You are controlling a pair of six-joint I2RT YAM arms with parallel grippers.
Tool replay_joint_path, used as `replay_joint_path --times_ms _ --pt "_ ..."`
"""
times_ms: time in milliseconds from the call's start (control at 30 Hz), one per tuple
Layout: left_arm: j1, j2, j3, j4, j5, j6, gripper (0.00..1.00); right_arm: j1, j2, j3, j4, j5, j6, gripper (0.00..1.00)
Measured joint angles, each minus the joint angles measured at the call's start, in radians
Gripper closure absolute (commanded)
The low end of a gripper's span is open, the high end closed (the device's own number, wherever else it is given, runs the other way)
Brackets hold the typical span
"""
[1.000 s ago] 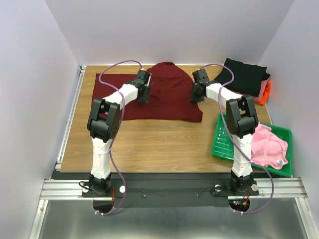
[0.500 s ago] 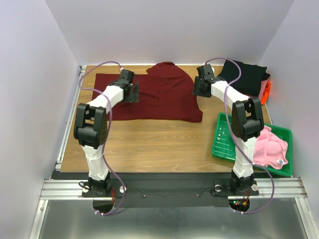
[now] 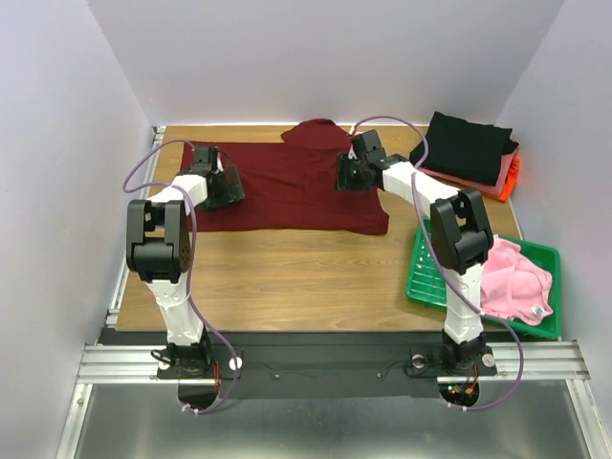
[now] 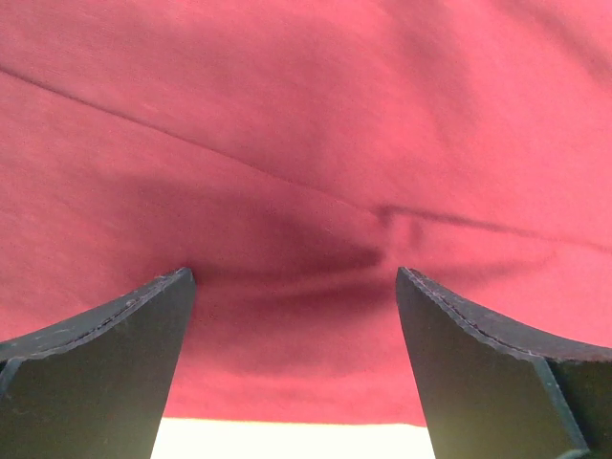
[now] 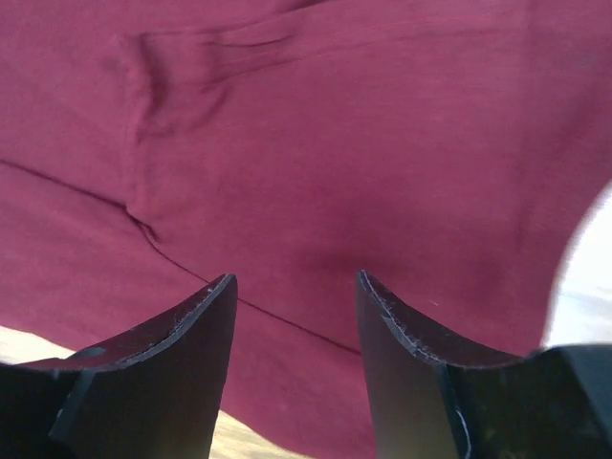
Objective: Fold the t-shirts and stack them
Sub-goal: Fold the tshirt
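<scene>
1. The dark maroon t-shirt (image 3: 296, 186) lies spread flat on the far half of the table (image 3: 287, 277). It runs from near the table's left edge to past its middle, and a rounded part reaches the table's far edge.
2. The left gripper (image 3: 226, 185) hangs over the shirt's end nearest the table's left edge. Its jaws are spread wide, with only creased maroon cloth between them in the left wrist view. Whether the fingertips (image 4: 143, 306) touch the cloth cannot be told.
3. The right gripper (image 3: 344, 176) is over the shirt's end nearer the table's right side. Its jaws are parted less widely and pinch nothing. A seam line crosses the cloth between them in the right wrist view.
4. At the table's far right corner a folded black t-shirt (image 3: 469, 145) sits on top of a salmon t-shirt (image 3: 504, 170) and an orange t-shirt (image 3: 514, 177).
5. On the table's near right part stands a green tray (image 3: 426, 273), with a crumpled light pink t-shirt (image 3: 516, 282) in it.
</scene>
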Motion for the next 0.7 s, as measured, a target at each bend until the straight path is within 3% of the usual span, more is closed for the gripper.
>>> replay_joint_path --times_ms 267,700 --pt "0.109 0.017 -0.019 0.081 0.069 -0.023 0.01 -0.002 0.045 -0.067 0.059 -0.058 0.0 0.42" --pt "0.147 -0.032 -0.109 0.164 0.085 -0.021 0.02 -0.002 -0.05 -0.276 0.183 -0.027 0.017 0.42"
